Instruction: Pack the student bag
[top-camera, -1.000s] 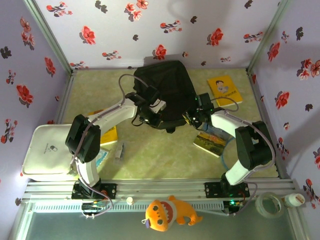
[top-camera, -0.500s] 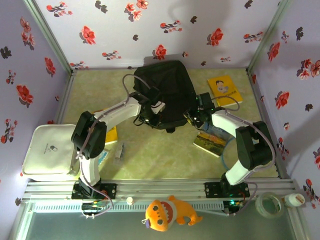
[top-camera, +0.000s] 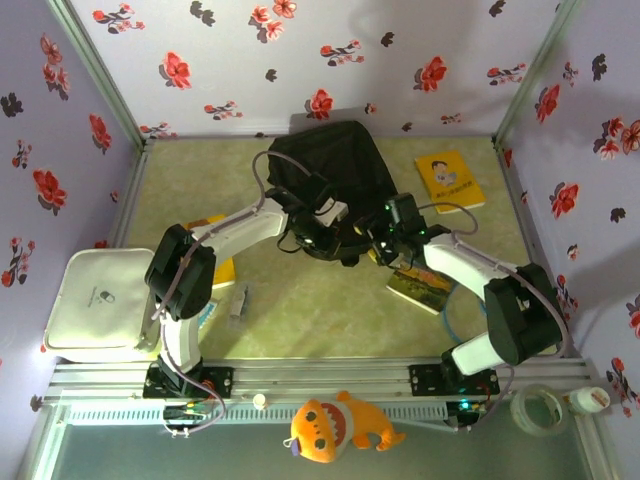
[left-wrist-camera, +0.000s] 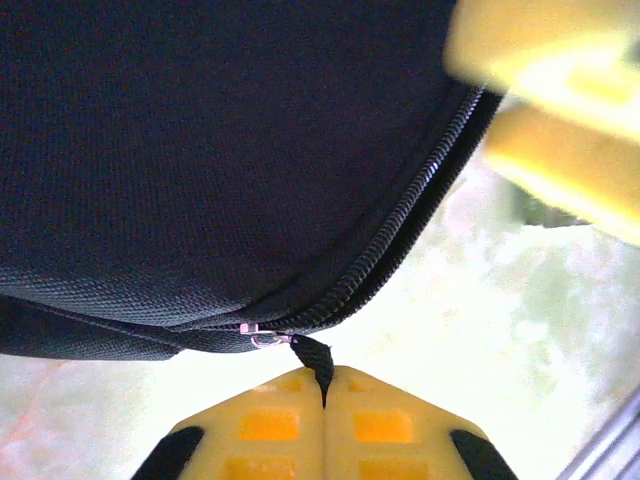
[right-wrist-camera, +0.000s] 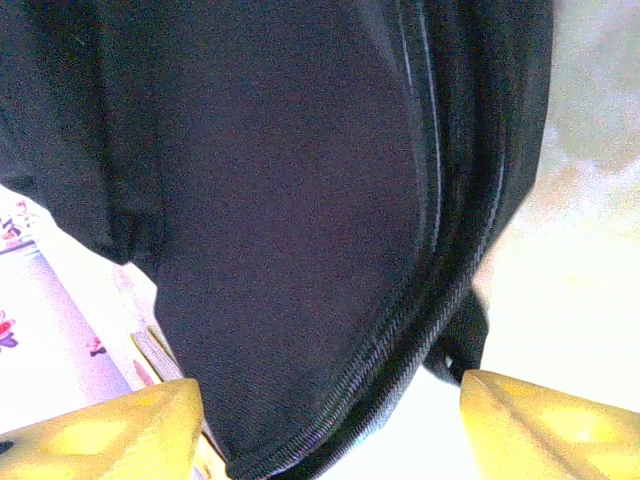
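The student bag is a black backpack lying at the back middle of the table. My left gripper is at its near edge. In the left wrist view that gripper is shut on the black zip pull, which hangs from the metal slider on the bag's zip. My right gripper is at the bag's near right corner. Its yellow fingers stand wide open, and the bag's zipped edge lies between them without touching either.
A yellow book lies at the back right and another book under the right forearm. Books and a small tube lie by the left arm, with a white case at the far left. An orange soft toy sits at the front rail.
My right gripper has opened and moved left along the bag's near edge. My left gripper, still shut on the zip pull, has moved right and nearer, and the bag's near edge has shifted with it.
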